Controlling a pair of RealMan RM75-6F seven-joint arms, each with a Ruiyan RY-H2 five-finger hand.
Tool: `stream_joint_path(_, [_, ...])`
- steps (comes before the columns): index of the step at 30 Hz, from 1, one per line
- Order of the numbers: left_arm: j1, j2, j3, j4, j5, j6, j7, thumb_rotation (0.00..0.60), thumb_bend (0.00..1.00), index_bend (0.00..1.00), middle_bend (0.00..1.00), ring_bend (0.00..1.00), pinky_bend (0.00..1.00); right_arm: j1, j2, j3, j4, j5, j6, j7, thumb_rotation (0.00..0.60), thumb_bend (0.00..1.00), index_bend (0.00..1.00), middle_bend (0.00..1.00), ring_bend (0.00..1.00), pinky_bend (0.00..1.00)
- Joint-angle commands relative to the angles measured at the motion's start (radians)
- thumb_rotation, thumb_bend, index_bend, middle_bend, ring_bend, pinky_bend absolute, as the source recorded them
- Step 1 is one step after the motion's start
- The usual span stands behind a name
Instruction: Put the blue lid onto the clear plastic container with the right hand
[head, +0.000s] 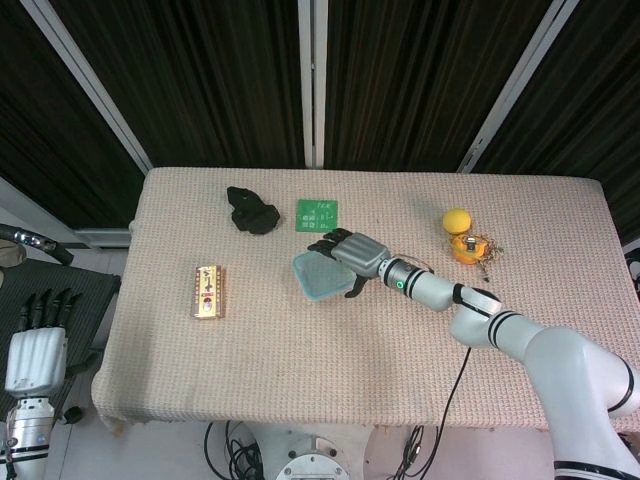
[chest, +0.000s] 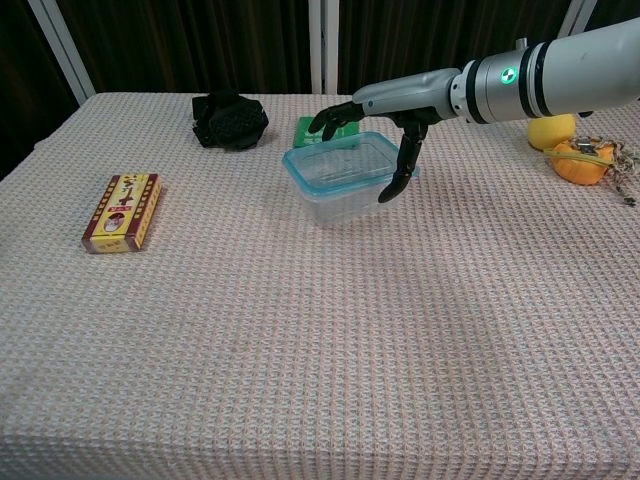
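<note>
The clear plastic container (chest: 345, 200) stands mid-table with the blue lid (chest: 334, 165) lying on top of it; in the head view the lid (head: 318, 275) covers it. My right hand (chest: 405, 100) hovers over the container's far right side. Its fingers (chest: 322, 124) reach past the far rim, and its thumb points down just off the right edge. Nothing is held in it. In the head view the same right hand (head: 357, 254) overlaps the lid's right end. My left hand (head: 35, 340) hangs off the table at the lower left, fingers straight and apart.
A black cloth (chest: 230, 118) and a green card (chest: 304, 131) lie behind the container. A yellow and red box (chest: 122, 211) sits at the left. A yellow ball (chest: 550, 128) and an orange object (chest: 585, 160) are at the far right.
</note>
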Motion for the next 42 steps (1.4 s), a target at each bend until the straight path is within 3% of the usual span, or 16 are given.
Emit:
stream_joint_path(1, [0.000, 0.001, -0.001, 0.000, 0.000, 0.001, -0.001, 0.600, 0.00, 0.16, 0.09, 0.00, 0.00, -0.004, 0.008, 0.003, -0.012, 0.002, 0.011, -0.009, 0.600, 0.01, 0.00, 0.09, 0.00, 0.00])
stream_joint_path(10, [-0.005, 0.006, -0.002, 0.000, 0.008, -0.002, -0.004, 0.600, 0.00, 0.16, 0.09, 0.00, 0.00, -0.048, 0.067, 0.016, -0.120, -0.001, 0.111, -0.088, 0.600, 0.01, 0.00, 0.07, 0.00, 0.00])
stream_joint_path(15, [-0.005, -0.001, 0.000, 0.009, 0.007, -0.004, -0.012, 0.600, 0.00, 0.16, 0.09, 0.00, 0.00, -0.060, 0.083, 0.011, -0.181, -0.014, 0.135, -0.109, 0.600, 0.01, 0.00, 0.11, 0.00, 0.00])
stream_joint_path(32, [0.004, -0.005, 0.005, 0.033, 0.013, 0.002, -0.042, 0.600, 0.00, 0.16, 0.09, 0.00, 0.00, -0.045, 0.011, 0.019, -0.150, 0.015, 0.051, -0.143, 0.600, 0.01, 0.00, 0.14, 0.00, 0.00])
stream_joint_path(42, [0.005, -0.006, 0.004, 0.039, 0.018, 0.005, -0.051, 0.600, 0.00, 0.16, 0.09, 0.00, 0.00, -0.119, 0.072, 0.030, -0.218, 0.009, 0.195, -0.181, 0.600, 0.01, 0.00, 0.14, 0.00, 0.00])
